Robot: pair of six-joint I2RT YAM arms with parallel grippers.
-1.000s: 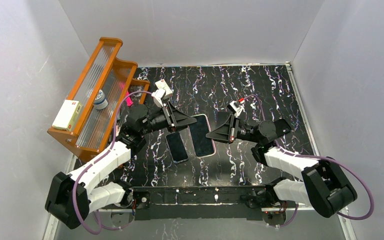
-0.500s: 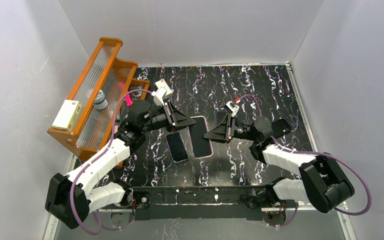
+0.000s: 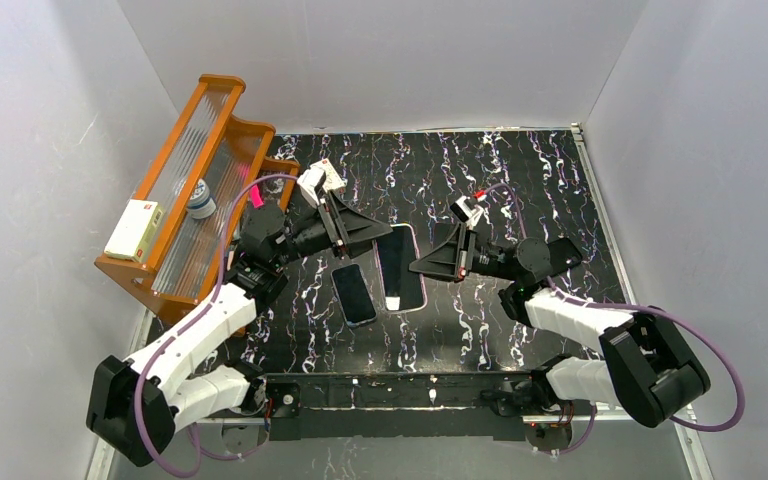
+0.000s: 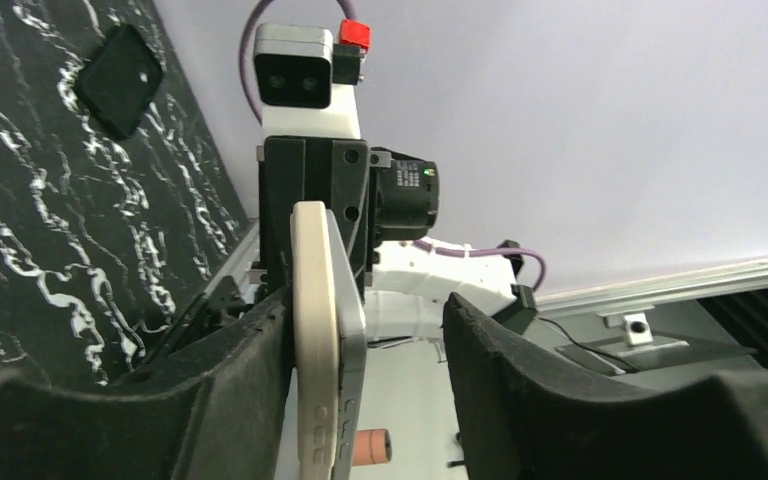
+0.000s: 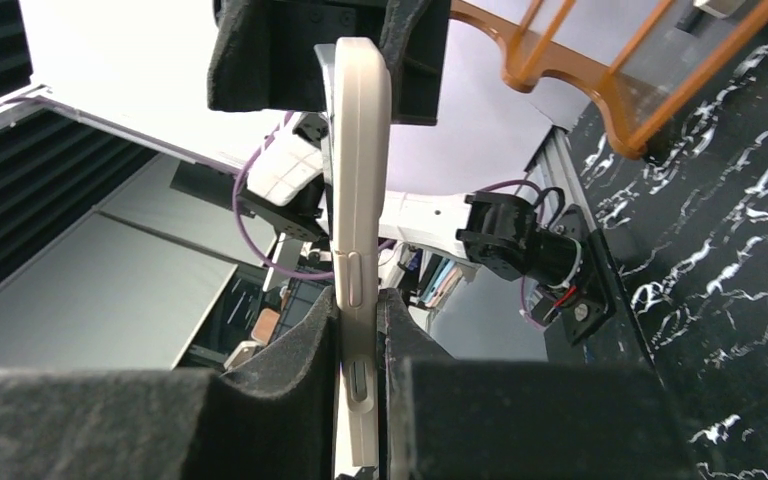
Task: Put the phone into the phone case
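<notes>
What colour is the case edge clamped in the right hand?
Cream: the phone case in the right hand, clearest in the right wrist view.

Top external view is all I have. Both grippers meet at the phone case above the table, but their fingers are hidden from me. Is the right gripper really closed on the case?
Observer: Yes. In the right wrist view the right gripper has both fingers pressed against the phone case, one on each face. The case shows edge-on between them.
Operator: And the left gripper, does it clamp the case too?
Observer: No. In the left wrist view the left gripper is open. The case lies against one finger, and a clear gap separates it from the other finger.
</notes>
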